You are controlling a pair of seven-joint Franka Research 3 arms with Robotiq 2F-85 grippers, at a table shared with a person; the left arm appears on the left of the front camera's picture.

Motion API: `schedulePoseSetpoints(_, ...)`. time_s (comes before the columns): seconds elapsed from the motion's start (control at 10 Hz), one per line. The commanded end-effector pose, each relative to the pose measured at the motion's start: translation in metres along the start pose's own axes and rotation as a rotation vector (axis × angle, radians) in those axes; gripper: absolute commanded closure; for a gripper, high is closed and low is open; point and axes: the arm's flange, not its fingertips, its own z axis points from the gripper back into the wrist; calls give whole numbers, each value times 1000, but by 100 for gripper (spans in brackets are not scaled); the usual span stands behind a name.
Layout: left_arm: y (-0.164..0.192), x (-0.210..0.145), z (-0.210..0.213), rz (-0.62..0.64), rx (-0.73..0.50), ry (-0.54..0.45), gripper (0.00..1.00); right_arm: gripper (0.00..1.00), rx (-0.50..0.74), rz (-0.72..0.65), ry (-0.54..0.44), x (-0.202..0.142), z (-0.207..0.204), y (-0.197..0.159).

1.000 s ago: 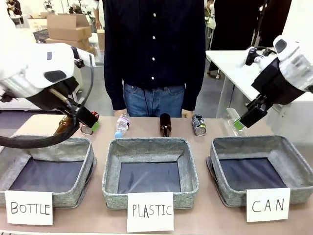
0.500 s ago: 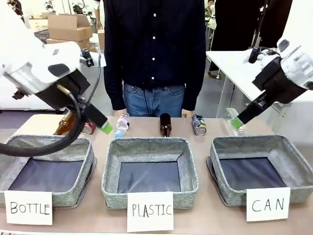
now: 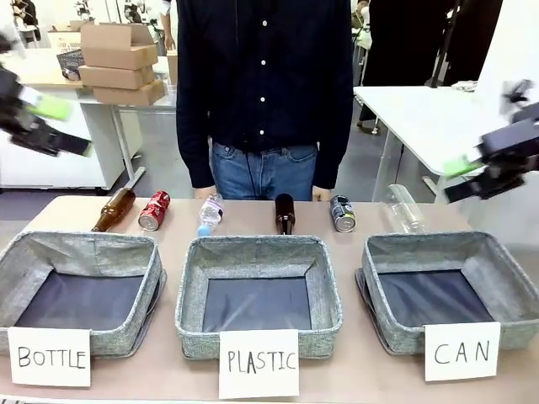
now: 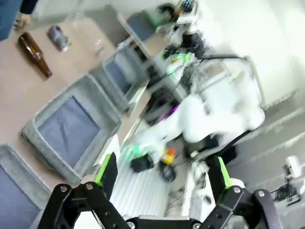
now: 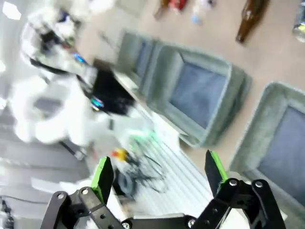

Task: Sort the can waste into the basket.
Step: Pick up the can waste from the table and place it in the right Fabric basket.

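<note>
The red can (image 3: 154, 210) lies on the table's far side, left of centre, and shows at the top edge of the right wrist view (image 5: 178, 4). The black can (image 3: 342, 214) lies right of centre, beside a brown bottle (image 3: 285, 214); it is blurred in the left wrist view (image 4: 58, 37). The grey basket (image 3: 421, 245) behind the "CAN" card (image 3: 461, 351) stands at the right with nothing in it (image 5: 267, 119). My left gripper (image 3: 46, 126) hangs blurred at the far left, open (image 4: 164, 176). My right gripper (image 3: 482, 171) hovers open (image 5: 158, 171) above the table's far right.
Baskets carded "BOTTLE" (image 3: 84, 246) and "PLASTIC" (image 3: 253, 246) stand left and middle. A brown bottle (image 3: 114, 209) lies beside the red can. A small plastic bottle (image 3: 210, 215) and a clear one (image 3: 404, 209) lie in the far row. A person (image 3: 265, 93) stands behind the table.
Both arms have swung up and outward from the table: the left gripper from beside the red can to the far left, the right gripper farther right. The cans have not moved.
</note>
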Motion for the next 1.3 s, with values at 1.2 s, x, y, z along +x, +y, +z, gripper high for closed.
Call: schedulePoseSetpoints(1.2, 42, -59, 86, 222, -15, -345, 0, 0, -77, -270, -322, 7, 62, -41)
